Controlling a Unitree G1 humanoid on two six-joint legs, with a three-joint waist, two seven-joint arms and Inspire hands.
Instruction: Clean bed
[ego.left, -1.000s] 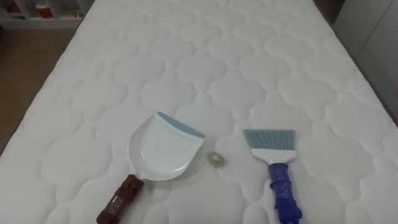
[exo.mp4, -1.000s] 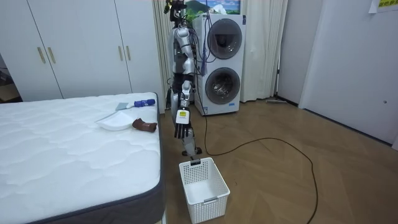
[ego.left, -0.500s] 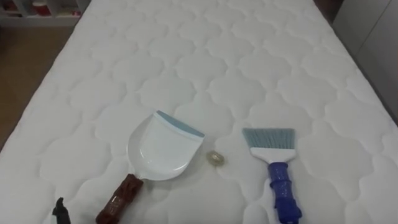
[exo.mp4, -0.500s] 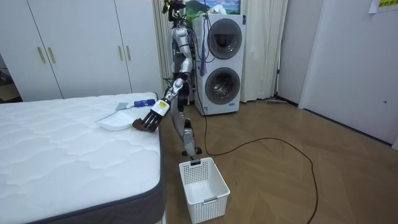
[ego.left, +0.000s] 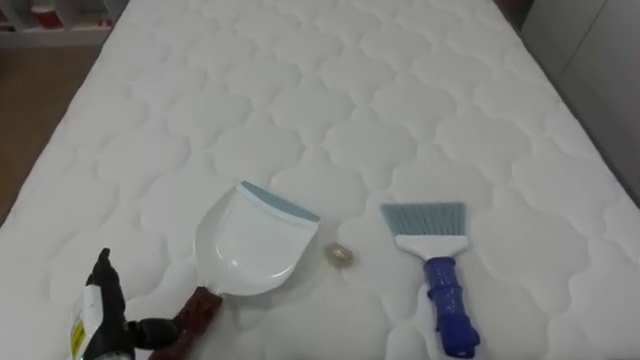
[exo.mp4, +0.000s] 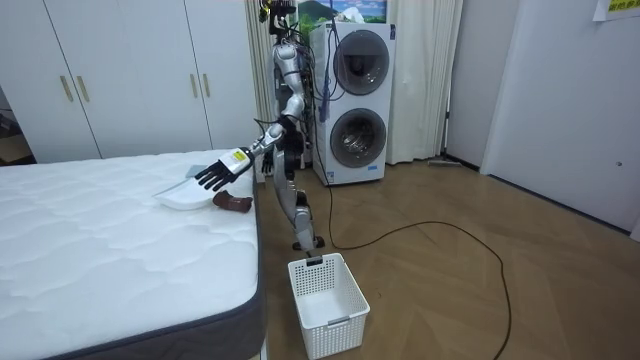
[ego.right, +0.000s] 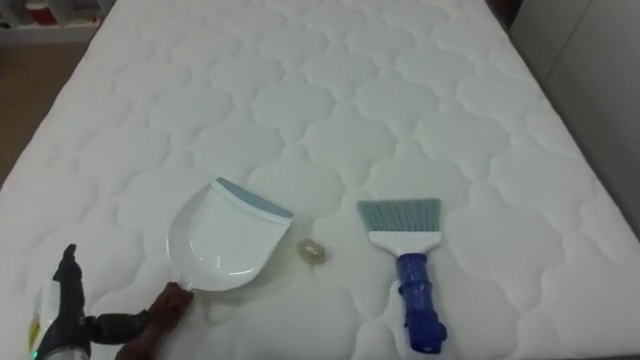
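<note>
A white dustpan (ego.left: 250, 245) with a blue-grey lip lies on the white quilted mattress (ego.left: 330, 100), its brown handle (ego.left: 200, 305) pointing at the near edge. A small pale scrap (ego.left: 341, 256) lies just right of the pan. Further right lies a brush (ego.left: 440, 275) with a blue handle and grey-blue bristles facing away. My left hand (ego.left: 103, 315) hovers low at the near left with straight, spread fingers. Its thumb reaches towards the end of the brown handle, and I cannot tell if it touches. In the room view the left hand (exo.mp4: 215, 172) is stretched out over the dustpan (exo.mp4: 185, 197).
I stand at the bed's side. A white basket (exo.mp4: 328, 303) sits on the wooden floor near my feet. Stacked washing machines (exo.mp4: 355, 100) are behind me, and white wardrobes (exo.mp4: 120, 70) line the wall. The bed's left edge drops to bare floor (ego.left: 30, 90).
My left arm has swung up from my side and out over the bed, bringing the hand beside the dustpan's handle. The eye view has shifted slightly.
</note>
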